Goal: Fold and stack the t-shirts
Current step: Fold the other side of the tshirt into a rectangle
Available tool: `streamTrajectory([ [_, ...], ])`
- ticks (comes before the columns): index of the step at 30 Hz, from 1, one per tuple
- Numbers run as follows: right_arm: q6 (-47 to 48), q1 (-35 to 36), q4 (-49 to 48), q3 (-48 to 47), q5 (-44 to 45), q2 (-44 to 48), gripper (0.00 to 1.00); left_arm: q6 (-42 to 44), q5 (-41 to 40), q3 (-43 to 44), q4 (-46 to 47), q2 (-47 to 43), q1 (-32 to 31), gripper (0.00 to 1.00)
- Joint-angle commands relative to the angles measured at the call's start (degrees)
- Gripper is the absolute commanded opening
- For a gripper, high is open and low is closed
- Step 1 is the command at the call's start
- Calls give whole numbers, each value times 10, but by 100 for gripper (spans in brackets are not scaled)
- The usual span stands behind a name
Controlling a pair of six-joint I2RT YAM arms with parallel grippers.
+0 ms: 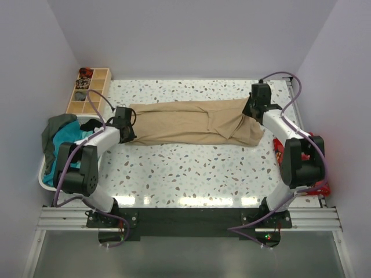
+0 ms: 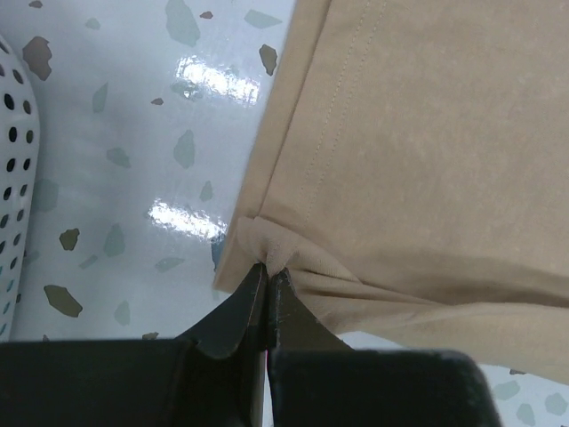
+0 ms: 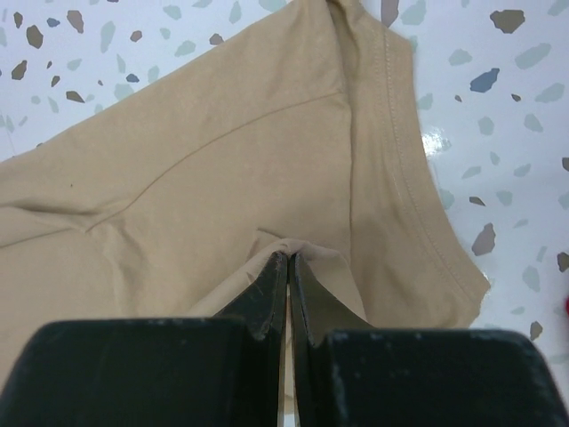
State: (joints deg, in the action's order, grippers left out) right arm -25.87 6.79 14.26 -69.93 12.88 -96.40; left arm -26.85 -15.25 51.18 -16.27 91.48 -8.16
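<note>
Stretching from side to side across the far half of the bench (image 1: 191,174), the beige t-shirt (image 1: 191,121) lies as a long, narrow band with soft creases along its length. Its left end sits close to the bench's left edge and its right end reaches toward the far right corner.

The left fingers (image 1: 130,137) are pressed together on the shirt's left end. In the left wrist view the left fingers (image 2: 262,289) pinch a small pucker of cloth at the corner of the stitched hem, and the beige t-shirt (image 2: 427,178) spreads away flat over the speckled surface.

The right fingers (image 1: 250,113) are likewise clamped on the shirt's right end. In the right wrist view the right fingers (image 3: 283,267) nip a raised fold of fabric just inside a seamed edge, and the beige t-shirt (image 3: 222,178) lies behind them with a sleeve seam showing.

At the bench's left edge stands a white perforated basket (image 1: 42,174), also seen in the left wrist view (image 2: 13,178). It holds a teal shirt (image 1: 69,136), and a dark grey-green shirt (image 1: 58,124) is draped over its far rim. A wooden divided box (image 1: 90,92) occupies the far left corner.
</note>
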Motion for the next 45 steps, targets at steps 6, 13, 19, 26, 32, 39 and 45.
streamTrajectory([
  [6,14,-5,-34,-81,7,-58,0,0,3,38,38,37,16,11],
  [13,29,-11,-33,-159,25,-120,38,-10,-19,47,45,20,27,66],
  [19,43,-17,-11,-184,-37,-116,58,-22,-55,16,61,-65,27,71],
  [26,-10,-18,22,-109,-181,-69,54,-14,58,-30,109,-128,26,72],
  [32,-54,-18,-15,-15,-261,-54,53,-24,139,-52,148,-119,22,73],
  [39,-73,-18,-10,31,-279,-42,50,-24,150,-57,153,-112,15,73],
  [45,-80,-17,-9,46,-294,-43,50,-21,149,-57,152,-108,14,73],
])
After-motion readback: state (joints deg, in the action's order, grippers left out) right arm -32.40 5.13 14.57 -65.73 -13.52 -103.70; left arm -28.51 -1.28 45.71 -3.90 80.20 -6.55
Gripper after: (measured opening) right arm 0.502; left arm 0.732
